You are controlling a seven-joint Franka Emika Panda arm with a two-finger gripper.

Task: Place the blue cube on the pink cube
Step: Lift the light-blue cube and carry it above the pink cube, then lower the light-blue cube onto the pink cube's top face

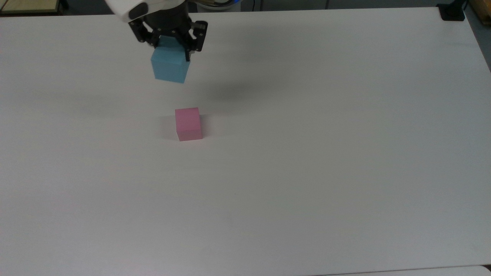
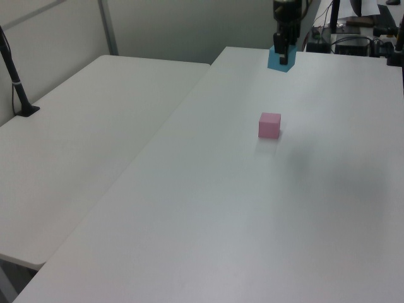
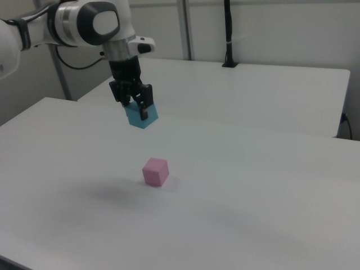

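Above the white table (image 1: pixel 345 153), the blue cube (image 1: pixel 170 68) is held off the surface by the claw (image 1: pixel 168 48), whose two black fingers are clamped on the cube's upper part, one per side; approx. the lower half of the cube hangs free below them. Seen in the right view, the cube (image 3: pixel 141 116) is carried slightly tilted, w/ a corner pointing down, and the claw (image 3: pixel 136 105) hangs from the white arm (image 3: pixel 84 22) that enters from the right view's left. The pink cube (image 1: pixel 188 123) is set flat on the table, nothing touching it. In the top view, the blue cube is placed above and a bit to the top view's left of the pink one, w/ a clear gap between them. In the left view, the blue cube (image 2: pixel 281 58) is seen well apart from the pink cube (image 2: pixel 269 125), higher up, near the table's far end. In the right view, the pink cube (image 3: pixel 155 171) sits lower and slightly to the right view's right of the held cube. A soft shadow (image 1: pixel 234 92) is cast on the table to the top view's right of the blue cube. A second white table (image 2: pixel 88 139) is seen alongside in the left view.
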